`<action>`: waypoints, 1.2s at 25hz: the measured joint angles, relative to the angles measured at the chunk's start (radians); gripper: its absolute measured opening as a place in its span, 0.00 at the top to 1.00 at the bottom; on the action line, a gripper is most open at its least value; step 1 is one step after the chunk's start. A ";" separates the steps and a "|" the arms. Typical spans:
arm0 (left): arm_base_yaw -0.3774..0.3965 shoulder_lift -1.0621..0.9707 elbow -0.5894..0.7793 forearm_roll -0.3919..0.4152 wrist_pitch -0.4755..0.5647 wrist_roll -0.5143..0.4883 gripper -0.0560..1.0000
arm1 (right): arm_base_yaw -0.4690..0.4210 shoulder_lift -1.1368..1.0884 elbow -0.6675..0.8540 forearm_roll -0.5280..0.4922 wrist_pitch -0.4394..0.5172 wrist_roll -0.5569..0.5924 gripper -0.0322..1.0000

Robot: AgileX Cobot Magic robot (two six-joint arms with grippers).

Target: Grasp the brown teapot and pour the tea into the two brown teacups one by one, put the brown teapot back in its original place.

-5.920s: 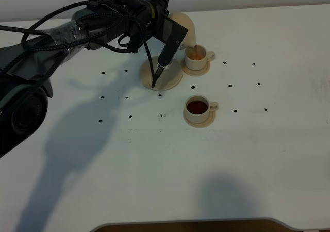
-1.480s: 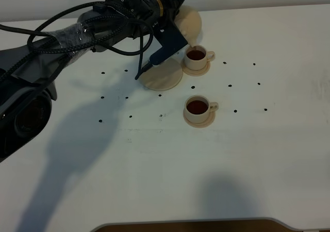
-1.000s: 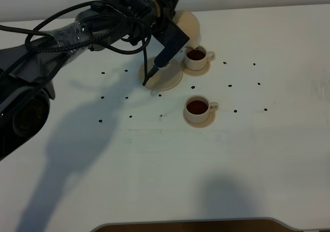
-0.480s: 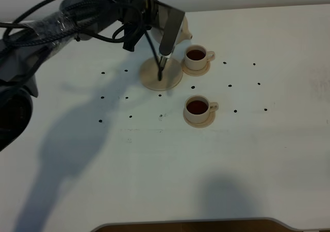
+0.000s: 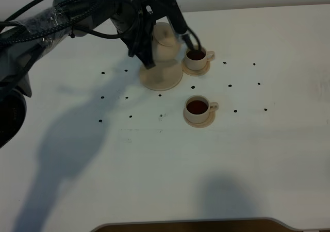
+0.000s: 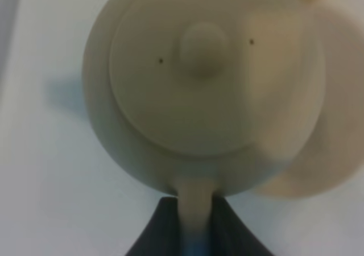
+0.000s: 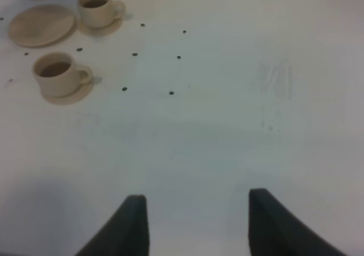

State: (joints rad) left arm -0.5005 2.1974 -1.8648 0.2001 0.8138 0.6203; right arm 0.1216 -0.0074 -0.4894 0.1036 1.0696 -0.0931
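The brown teapot is upright, held just above and slightly behind the original place, a wide round saucer plate. My left gripper is shut on the teapot's loop handle; the left wrist view shows the lid and knob from above, the handle between my fingers, and the plate off to one side below. The two brown teacups stand on their small saucers, both holding dark tea. My right gripper is open and empty, far from the cups.
Small black dots mark the white table around the cups. The left arm and its cables reach in from the far left. A dark curved edge runs along the front of the table.
The teapot has swung back from its tilt at the far cup to upright and moved left over the wide plate. Both cups stay full and still.
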 joint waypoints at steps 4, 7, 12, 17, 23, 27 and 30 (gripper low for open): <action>0.000 0.000 0.000 -0.111 0.042 -0.144 0.83 | 0.000 0.000 0.000 0.000 0.000 0.000 0.58; -0.009 0.000 0.000 -0.130 0.086 -0.220 0.83 | 0.000 0.000 0.000 0.000 0.000 0.000 0.58; -0.048 0.000 0.000 -0.136 0.122 -0.277 0.83 | 0.000 0.000 0.000 0.000 0.000 0.000 0.58; -0.082 0.000 0.004 -0.146 0.102 -0.328 0.83 | 0.000 0.000 0.000 0.000 0.000 0.000 0.58; -0.095 -0.002 0.075 -0.166 0.015 -0.344 0.83 | 0.000 0.000 0.000 0.000 0.000 0.000 0.58; -0.095 -0.030 0.082 -0.167 0.022 -0.357 0.83 | 0.000 0.000 0.000 0.000 0.000 0.000 0.58; -0.088 -0.082 0.082 -0.157 0.041 -0.391 0.83 | 0.000 0.000 0.000 0.000 0.000 0.000 0.58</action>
State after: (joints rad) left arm -0.5885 2.1155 -1.7830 0.0432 0.8544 0.2290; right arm 0.1216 -0.0074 -0.4894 0.1036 1.0696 -0.0931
